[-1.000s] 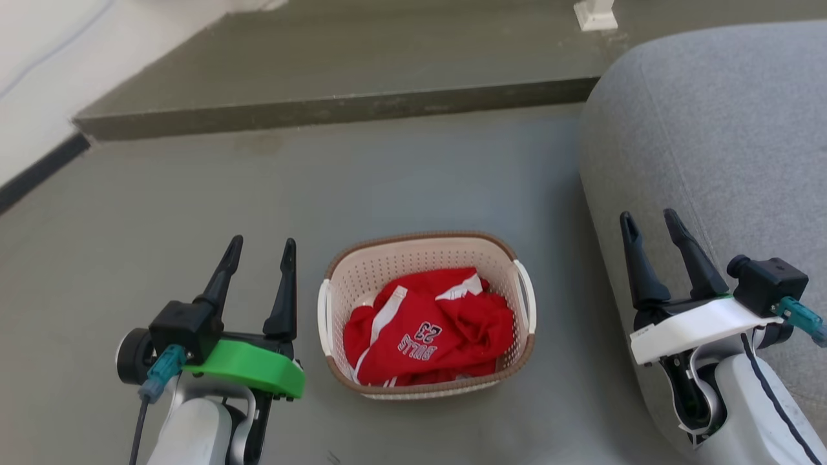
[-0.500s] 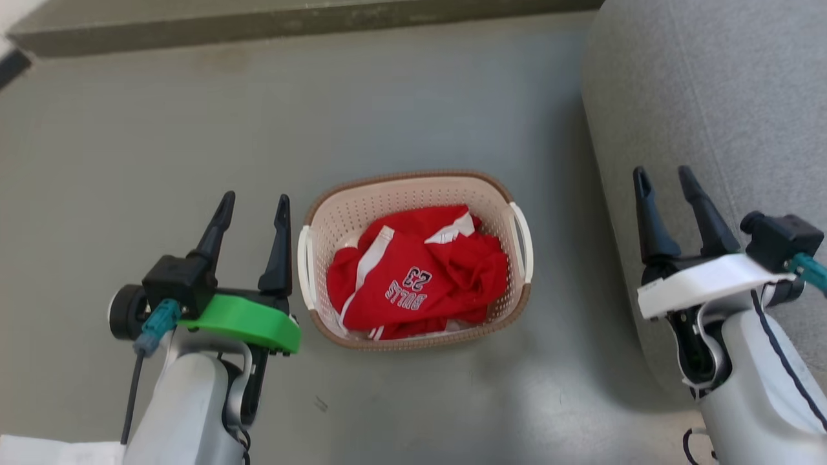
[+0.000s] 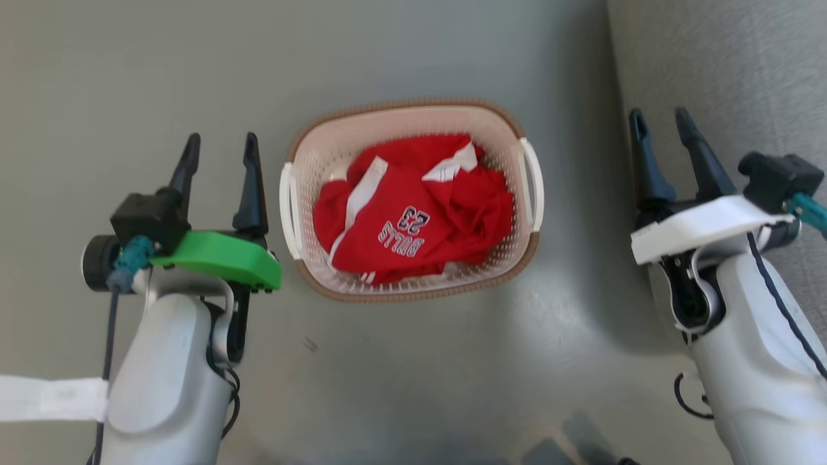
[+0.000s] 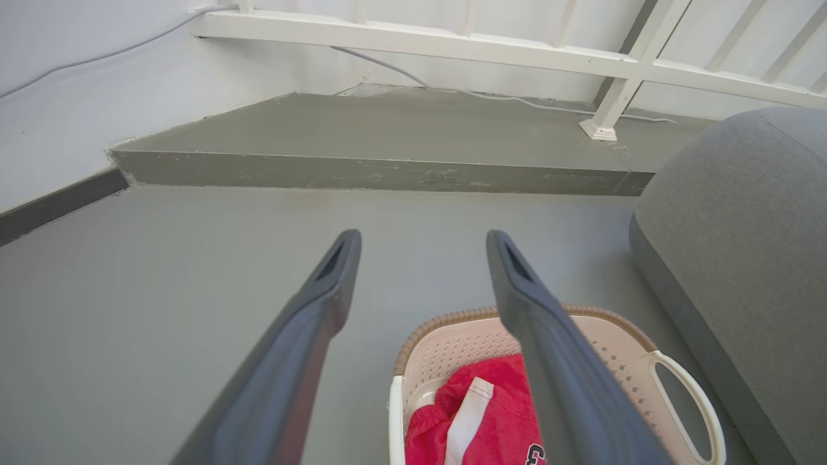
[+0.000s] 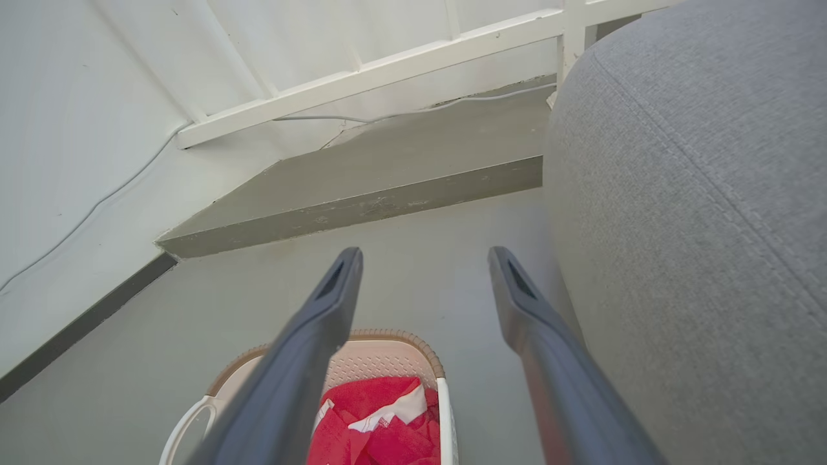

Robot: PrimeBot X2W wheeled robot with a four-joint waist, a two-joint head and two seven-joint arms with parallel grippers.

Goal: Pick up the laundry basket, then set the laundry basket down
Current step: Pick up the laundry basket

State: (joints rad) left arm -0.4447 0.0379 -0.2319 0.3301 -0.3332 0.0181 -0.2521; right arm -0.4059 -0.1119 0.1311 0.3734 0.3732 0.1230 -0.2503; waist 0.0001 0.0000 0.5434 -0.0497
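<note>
The laundry basket (image 3: 323,155), cream-white and perforated with a brown rim and white side handles, stands on the grey floor with a crumpled red jersey (image 3: 413,206) inside. My left gripper (image 3: 221,143) is open just left of the basket's left handle, apart from it. My right gripper (image 3: 659,121) is open to the right of the right handle, with a gap between. In the left wrist view the basket (image 4: 452,349) shows low between and right of the open fingers (image 4: 329,278). In the right wrist view the basket (image 5: 387,361) lies low and left of the gripper (image 5: 423,258).
A large grey fabric cushion (image 3: 730,64) rises right beside my right arm. A raised concrete step (image 4: 387,168) and a white railing (image 4: 452,45) stand beyond the basket. A white strip (image 3: 45,397) crosses the lower left by my left forearm.
The head camera has tilted down, so the basket sits higher in the picture and the step has left it. Both grippers stay open beside the basket's handles.
</note>
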